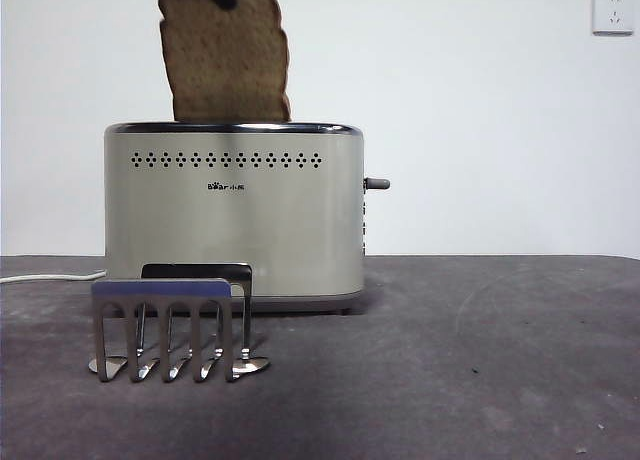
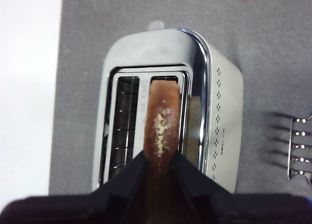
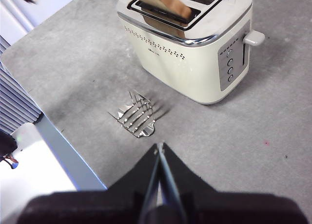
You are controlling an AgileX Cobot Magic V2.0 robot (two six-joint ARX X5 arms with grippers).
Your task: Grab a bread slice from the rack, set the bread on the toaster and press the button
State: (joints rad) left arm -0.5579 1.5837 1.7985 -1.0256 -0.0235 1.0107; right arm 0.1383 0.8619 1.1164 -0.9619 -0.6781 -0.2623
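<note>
Nearest the front camera stands the small shiny steel toast rack (image 1: pixel 175 325) of upright comb-like plates, empty, on the dark grey bench (image 1: pixel 480 370), just in front of the large boxy cream-beige toaster (image 1: pixel 235 215) with its chrome top rim and row of small dark vent holes. A white power cord (image 1: pixel 50 276) runs off from the toaster's side along the bench, and a side lever (image 1: pixel 377 183) sticks out on the other side.

Above the toaster, the thick wholemeal slice of bread (image 1: pixel 225 55), speckled tan with a dark brown crust, hangs upright with a slight tilt. Its lower edge nears the chrome rim, still just above the slot nearer the vent-hole side; the whole slice is above the top. The left claw (image 2: pixel 158 160) reaches down at a slant from overhead and is clamped on the slice's rounded top crust, one black jaw on each face; in the front view only its dark tip shows at the top edge.

The right claw (image 3: pixel 160 158) hovers high over the bench, well apart from the toaster and beyond the rack, angled down toward them; its two jaws are pressed together with nothing between them. A white wall socket (image 1: pixel 611 11) sits on the wall behind.
</note>
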